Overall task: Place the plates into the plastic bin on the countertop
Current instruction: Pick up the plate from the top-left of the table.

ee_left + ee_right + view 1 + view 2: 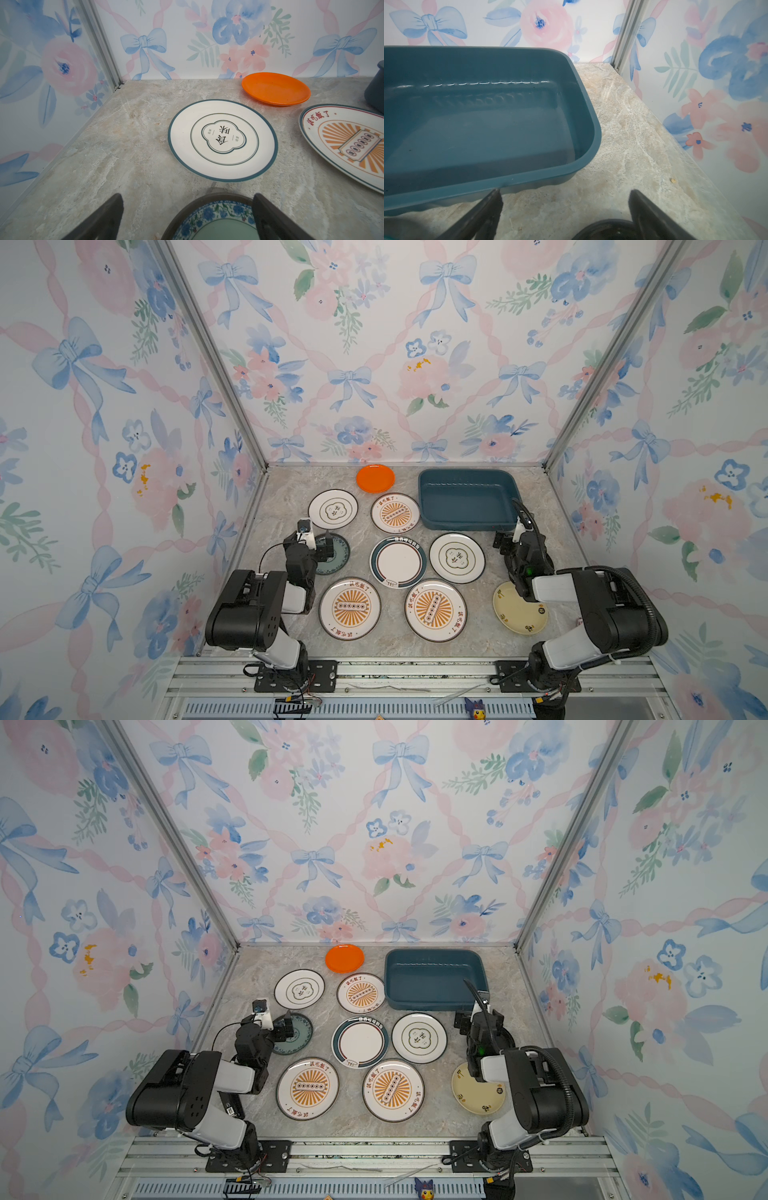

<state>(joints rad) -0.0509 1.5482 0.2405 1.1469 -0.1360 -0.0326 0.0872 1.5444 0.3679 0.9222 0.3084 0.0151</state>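
Though my left arm covers part of it from above, the teal plate (340, 562) lies under my left claw (188, 199), whose jaws stand wide apart with nothing in them. My wrist view cuts that plate off, so only its far rim shows between my fingers (108, 218), and I cannot tell whether they touch it. Beyond it on the countertop (286, 493) sit a green-emblem plate (333, 509) and, by the back wall, the orange plate (375, 478). Toward the middle lie the far sunburst plate (395, 513), the near-left sunburst plate (350, 608) and the near-right sunburst plate (435, 610), with the navy-rimmed plate (397, 562) between them and a second green-emblem plate (456, 558) to its right. At the far right stands the plastic bin (465, 526), its floor bare. My right arm hides part of the pale yellow plate (517, 614) and nearly all of the black plate (608, 228), of which only a dark rim shows beneath my right claw (566, 194). Those jaws also gape wide and empty beside the bin's near wall, and I cannot tell whether one finger touches it.
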